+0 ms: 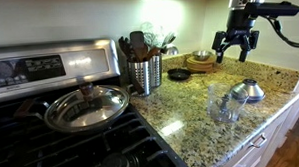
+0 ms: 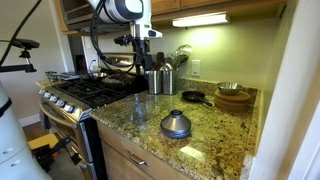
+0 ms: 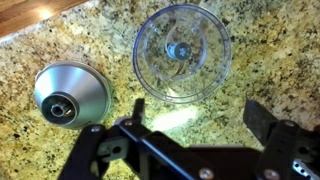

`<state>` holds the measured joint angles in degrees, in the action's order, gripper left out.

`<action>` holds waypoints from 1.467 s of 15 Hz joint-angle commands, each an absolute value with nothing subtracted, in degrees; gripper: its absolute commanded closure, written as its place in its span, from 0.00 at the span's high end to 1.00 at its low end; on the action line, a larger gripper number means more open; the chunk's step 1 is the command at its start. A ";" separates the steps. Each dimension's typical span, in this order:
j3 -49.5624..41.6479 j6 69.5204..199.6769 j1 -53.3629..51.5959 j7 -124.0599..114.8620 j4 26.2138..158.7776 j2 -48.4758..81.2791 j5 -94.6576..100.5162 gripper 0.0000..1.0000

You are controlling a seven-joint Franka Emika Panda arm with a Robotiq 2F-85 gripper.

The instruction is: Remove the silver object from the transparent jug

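Note:
The transparent jug (image 3: 182,52) stands upright on the granite counter and fills the top middle of the wrist view, seen from above. It also shows in both exterior views (image 1: 223,103) (image 2: 140,108). A small shiny piece, the silver object (image 3: 181,48), shows at the middle of the jug's inside; its shape is indistinct. My gripper (image 3: 200,115) is open and empty. It hangs well above the counter, over the jug and a little to one side of it (image 1: 233,43) (image 2: 140,55).
A silver dome-shaped item (image 3: 70,92) (image 1: 248,90) (image 2: 176,124) sits beside the jug. A ribbed utensil canister (image 1: 144,74), a black pan (image 1: 177,75) and a metal bowl (image 1: 201,62) stand at the back. A pan with a silver lid (image 1: 87,106) is on the stove.

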<state>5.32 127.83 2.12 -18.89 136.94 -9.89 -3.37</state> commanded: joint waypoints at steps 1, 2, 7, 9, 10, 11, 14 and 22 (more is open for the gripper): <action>5.38 127.89 0.27 -18.95 136.82 -6.21 -3.19 1.00; 5.49 127.99 -0.09 -19.22 136.83 -5.05 -3.30 1.00; 4.90 129.34 -1.00 -19.95 136.88 -0.65 -2.89 0.75; 4.49 130.17 -0.93 -19.51 136.71 0.95 -3.59 0.67; 4.30 130.65 -0.92 -19.60 136.62 1.66 -3.64 0.60; 4.15 131.00 -0.93 -19.28 136.51 2.21 -3.94 0.54; 3.82 131.53 -1.06 -19.09 135.85 4.16 -4.33 0.48; 3.47 131.21 -1.26 -19.44 134.63 7.11 -4.50 0.45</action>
<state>4.69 130.66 -0.13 -18.87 135.27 6.34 -3.74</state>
